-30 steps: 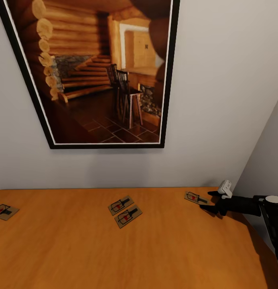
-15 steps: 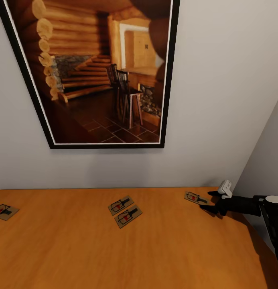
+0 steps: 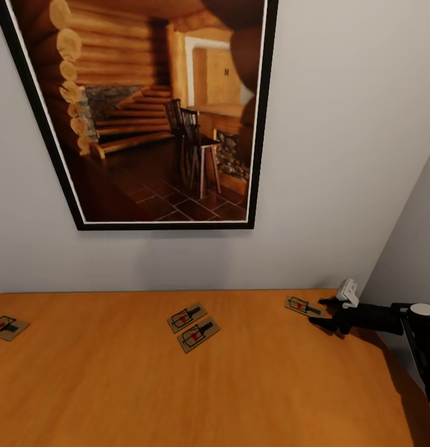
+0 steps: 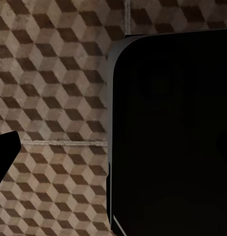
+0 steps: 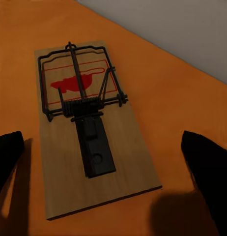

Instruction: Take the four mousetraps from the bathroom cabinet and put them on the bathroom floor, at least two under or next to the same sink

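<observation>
Four mousetraps lie flat on the orange-brown cabinet [image 3: 270, 385] top. One mousetrap [image 3: 4, 326] is at the far left, and two more mousetraps [image 3: 187, 316] [image 3: 198, 334] lie side by side in the middle. The rightmost mousetrap [image 3: 301, 306] is near the back right corner. My right gripper [image 3: 320, 312] is open at this trap's near end, low over the cabinet top. In the right wrist view that mousetrap [image 5: 89, 123] lies between the spread fingers [image 5: 8, 152], untouched. The left wrist view shows one dark left finger [image 4: 3, 157] over the cube-patterned bathroom floor [image 4: 54, 88].
A large black-framed picture [image 3: 152, 112] of a log cabin hangs on the white wall behind the cabinet. A side wall [image 3: 413, 236] closes in at the right, near the right arm. A big dark body [image 4: 172, 137] stands over the tiles in the left wrist view.
My right gripper has shifted very slightly at the rightmost mousetrap. Everything else is unchanged.
</observation>
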Tool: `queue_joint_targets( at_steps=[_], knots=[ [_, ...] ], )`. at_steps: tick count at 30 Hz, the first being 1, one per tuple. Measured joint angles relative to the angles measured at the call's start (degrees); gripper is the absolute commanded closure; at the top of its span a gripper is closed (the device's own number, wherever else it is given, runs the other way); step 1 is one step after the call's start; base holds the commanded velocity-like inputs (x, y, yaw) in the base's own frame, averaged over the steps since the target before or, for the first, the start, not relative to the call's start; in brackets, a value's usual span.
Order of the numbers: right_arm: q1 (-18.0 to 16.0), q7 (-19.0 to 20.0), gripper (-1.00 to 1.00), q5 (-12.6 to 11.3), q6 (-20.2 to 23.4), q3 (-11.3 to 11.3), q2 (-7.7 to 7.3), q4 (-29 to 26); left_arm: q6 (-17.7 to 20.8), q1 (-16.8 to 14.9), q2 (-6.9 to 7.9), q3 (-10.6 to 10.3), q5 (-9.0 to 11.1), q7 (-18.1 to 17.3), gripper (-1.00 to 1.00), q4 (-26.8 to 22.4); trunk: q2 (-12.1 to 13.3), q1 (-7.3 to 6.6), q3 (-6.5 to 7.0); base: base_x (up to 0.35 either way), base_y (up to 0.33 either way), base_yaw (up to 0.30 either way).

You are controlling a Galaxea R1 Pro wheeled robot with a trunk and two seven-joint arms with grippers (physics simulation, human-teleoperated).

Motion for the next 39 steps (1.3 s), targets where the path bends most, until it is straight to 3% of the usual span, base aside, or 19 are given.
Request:
queue_joint_targets(
  at_steps=[26,27,28,39],
  knots=[
    [0.0,-0.3,1.0,0.5,-1.1,-0.1,0.16,-0.3,0.0,0.0,0.0,0.0,0.0,0.0,-1.0,0.0,0.0,0.0,0.0,0.0,0.0,0.0],
    [0.0,3.4,1.0,0.6,0.0,-0.3,0.01,-0.2,0.0,0.0,0.0,0.0,0.0,0.0,-1.0,0.0,0.0,0.0,0.0,0.0,0.0,0.0],
    [0.0,4.1,1.0,0.6,0.3,-0.3,-0.02,-0.2,0.0,0.0,0.0,0.0,0.0,0.0,-1.0,0.0,0.0,0.0,0.0,0.0,0.0,0.0],
    [0.0,5.8,1.0,0.5,2.3,-0.5,-0.17,-0.3,0.0,0.0,0.0,0.0,0.0,0.1,-1.0,0.0,0.0,0.01,-0.01,0.0,0.0,0.0]
  ],
)
